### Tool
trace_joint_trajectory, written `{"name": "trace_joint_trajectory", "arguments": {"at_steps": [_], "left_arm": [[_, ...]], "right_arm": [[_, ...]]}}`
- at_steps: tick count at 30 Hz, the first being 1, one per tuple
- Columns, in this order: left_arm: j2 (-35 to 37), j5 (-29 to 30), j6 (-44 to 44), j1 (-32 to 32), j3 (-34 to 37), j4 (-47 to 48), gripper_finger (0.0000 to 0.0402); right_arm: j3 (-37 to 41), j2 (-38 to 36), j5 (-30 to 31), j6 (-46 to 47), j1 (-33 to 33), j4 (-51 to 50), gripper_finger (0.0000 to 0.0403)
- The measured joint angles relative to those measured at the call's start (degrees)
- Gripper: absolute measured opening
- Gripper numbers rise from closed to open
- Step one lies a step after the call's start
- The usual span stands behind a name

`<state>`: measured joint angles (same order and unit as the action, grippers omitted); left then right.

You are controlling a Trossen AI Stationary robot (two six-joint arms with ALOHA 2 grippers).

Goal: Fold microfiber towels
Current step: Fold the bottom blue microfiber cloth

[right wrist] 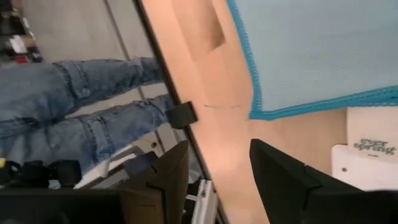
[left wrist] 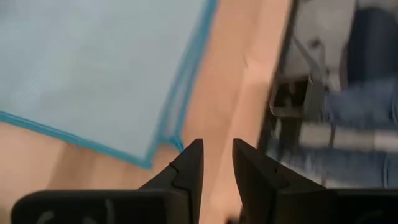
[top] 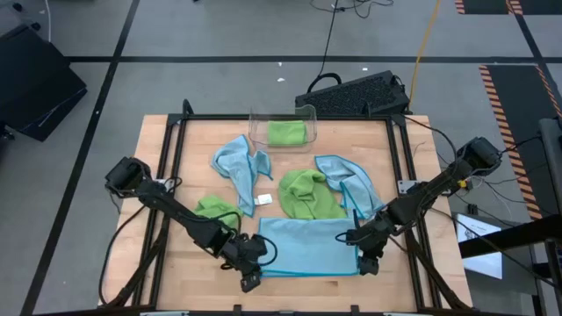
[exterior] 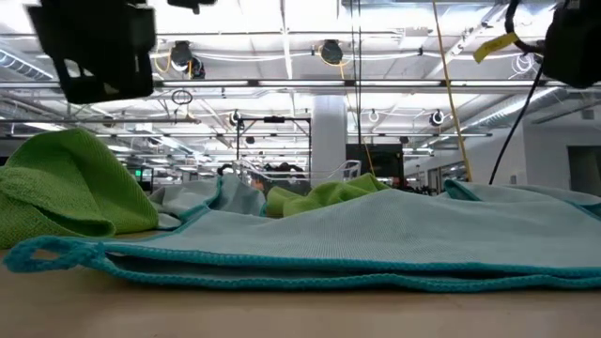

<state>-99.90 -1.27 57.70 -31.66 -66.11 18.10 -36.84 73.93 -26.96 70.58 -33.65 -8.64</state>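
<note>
One light blue towel [top: 307, 245] lies folded once at the near edge of the table [top: 404, 197], a flat rectangle between the two grippers. High view: left gripper [top: 249, 279] sits just off its near-left corner, right gripper [top: 367, 266] just off its near-right corner, neither on the cloth. One green towel [top: 287, 133] already lies in the clear bin [top: 283, 115] at the far side. Still loose and crumpled: a blue towel [top: 239, 165] mid-left, a green one [top: 307, 195] mid-table, another blue [top: 349, 181] draped beside it on the right, and a small green one [top: 215, 208] near the left arm. A small white card [top: 262, 199] lies among them.

Low view: folded blue towel [exterior: 376, 246] fills the foreground, two layers visible at the hemmed edge, lying flat. Green pile [exterior: 66, 188] left, more cloth behind.

Left wrist view: fingers [left wrist: 189, 171] slightly parted, nothing between them, towel corner [left wrist: 146, 158] just beside and free.

Right wrist view: jaws clearly apart and empty, towel corner [right wrist: 258, 112] lying on the wood nearby. A person in jeans [right wrist: 81, 93] stands beyond the table edge.

Judgement: one towel binned, one probably partway through its folds, four untouched. Early in the task.
</note>
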Motion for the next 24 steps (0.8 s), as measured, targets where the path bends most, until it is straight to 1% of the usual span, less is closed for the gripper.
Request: {"name": "trace_joint_trajectory", "arguments": {"at_steps": [3,7,11,14,17,19,21,24], "left_arm": [[0.0,1.6,4.6,1.4,0.0,0.2,0.0088],[0.0,1.6,7.4,4.5,0.0,0.0,0.0088],[0.8,1.1,2.8,7.9,0.0,-0.7,0.0088],[1.3,0.7,-1.5,10.4,0.0,-0.2,0.0097],[1.5,-1.4,-4.1,14.0,0.0,-0.1,0.0132],[1.5,-3.3,-6.4,16.5,0.0,1.2,0.0167],[1.5,-4.0,-8.9,18.7,0.0,2.7,0.0206],[1.5,-3.9,-16.6,21.5,0.0,5.5,0.0259]], "right_arm": [[0.0,-2.0,1.7,2.9,0.1,-0.4,0.016],[0.0,-5.7,7.8,7.9,0.2,-2.2,0.016],[0.0,-10.0,13.5,10.7,0.7,-5.9,0.016],[0.0,-13.1,15.0,11.3,1.8,-10.1,0.016],[0.0,-16.1,15.0,11.2,3.2,-14.3,0.016],[0.0,-17.8,15.0,10.5,4.3,-16.9,0.016],[0.0,-19.4,15.0,9.3,5.5,-19.8,0.016],[0.0,-21.3,14.3,7.1,7.4,-22.4,0.016]]}}
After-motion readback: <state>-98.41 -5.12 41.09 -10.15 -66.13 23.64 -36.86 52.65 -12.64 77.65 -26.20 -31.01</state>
